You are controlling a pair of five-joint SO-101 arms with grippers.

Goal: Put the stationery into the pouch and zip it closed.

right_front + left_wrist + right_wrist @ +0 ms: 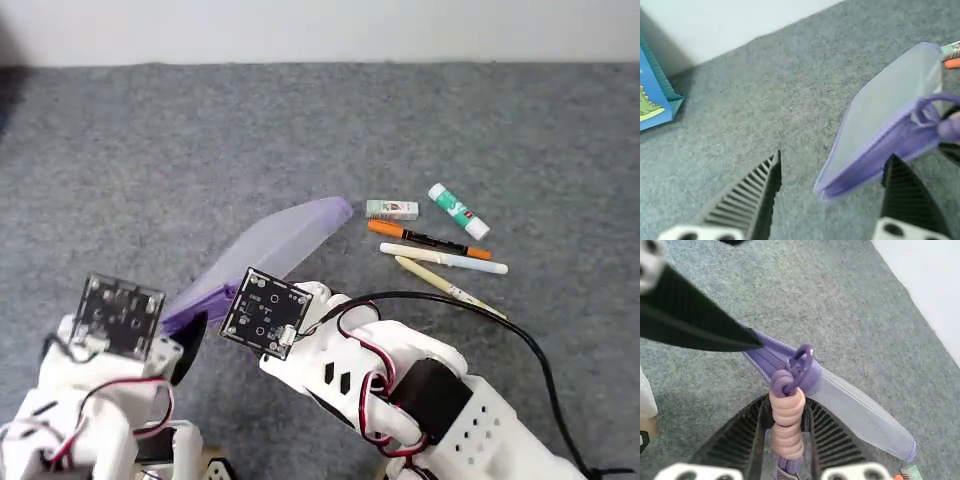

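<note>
Clamping pink beaded zip pull (788, 426) in right gripper (785, 404), jaws narrow on it. Straddling near end of translucent lilac plastic zip pouch (885, 127) with left gripper (834, 162), jaws wide. Tilted on grey carpet (200, 150); loose pens (443, 258) and green-and-white glue stick (458, 211) just beside far end.

The pouch (270, 250) is smooth, frosted lilac plastic, half see-through, edged with a purple woven cloth zip band (765, 357). Its zip pull (787, 415) is a string of smooth, glossy pink beads. The worktop (200, 140) is covered in rough, matt grey carpet. The right pincer (785, 410) has matt black ribbed plastic fingers (735, 440); the arm shells (500, 430) are smooth white plastic.
</note>
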